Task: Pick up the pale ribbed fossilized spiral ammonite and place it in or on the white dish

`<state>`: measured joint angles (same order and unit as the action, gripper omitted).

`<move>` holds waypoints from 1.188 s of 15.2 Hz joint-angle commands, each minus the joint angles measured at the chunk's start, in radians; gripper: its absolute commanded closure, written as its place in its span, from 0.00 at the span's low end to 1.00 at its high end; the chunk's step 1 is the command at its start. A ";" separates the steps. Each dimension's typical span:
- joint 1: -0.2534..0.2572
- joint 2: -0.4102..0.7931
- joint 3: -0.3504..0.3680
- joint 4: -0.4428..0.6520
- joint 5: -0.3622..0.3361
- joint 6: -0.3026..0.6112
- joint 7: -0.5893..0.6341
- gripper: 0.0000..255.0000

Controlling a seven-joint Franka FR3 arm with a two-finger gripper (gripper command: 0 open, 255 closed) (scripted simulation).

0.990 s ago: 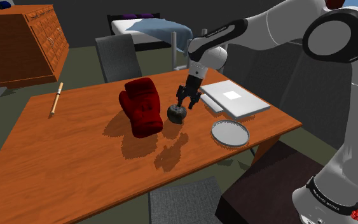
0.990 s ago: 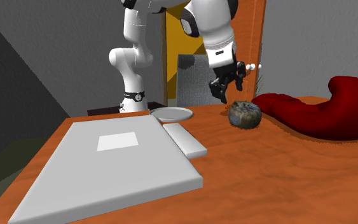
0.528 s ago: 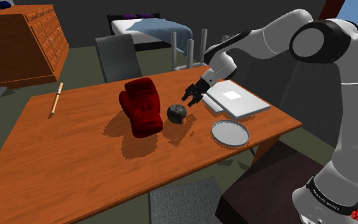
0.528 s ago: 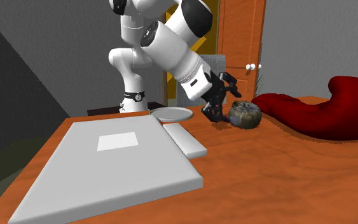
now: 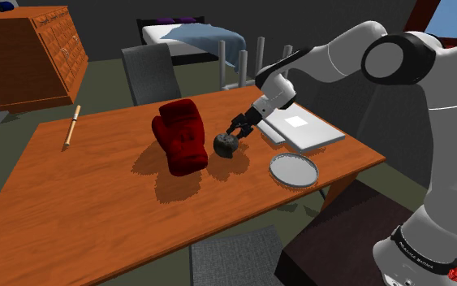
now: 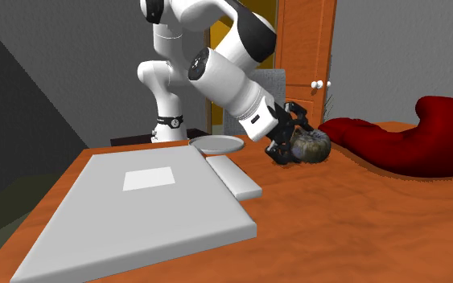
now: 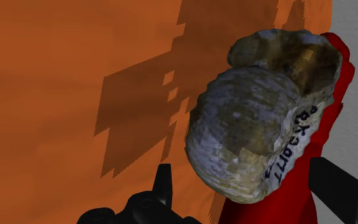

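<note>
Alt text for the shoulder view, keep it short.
A white arm holds its black gripper at a small dark ammonite on a wooden table, next to a red boxing glove. A round white dish lies further toward the view's right, with a flat grey slab beyond it.

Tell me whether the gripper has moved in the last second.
Yes: in the second exterior view the gripper has sunk from above the ammonite to its level, on the white dish side.

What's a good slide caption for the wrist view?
Open gripper straddling the ribbed ammonite on the orange table, red glove beside.
</note>
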<state>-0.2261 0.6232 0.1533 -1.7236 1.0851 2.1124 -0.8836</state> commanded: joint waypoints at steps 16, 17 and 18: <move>0.005 0.005 0.003 0.005 0.002 0.006 0.002 1.00; 0.005 0.005 0.002 0.004 0.002 0.006 0.001 1.00; 0.004 -0.004 0.002 0.002 0.000 0.002 0.008 1.00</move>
<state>-0.2220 0.6234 0.1550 -1.7201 1.0858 2.1160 -0.8784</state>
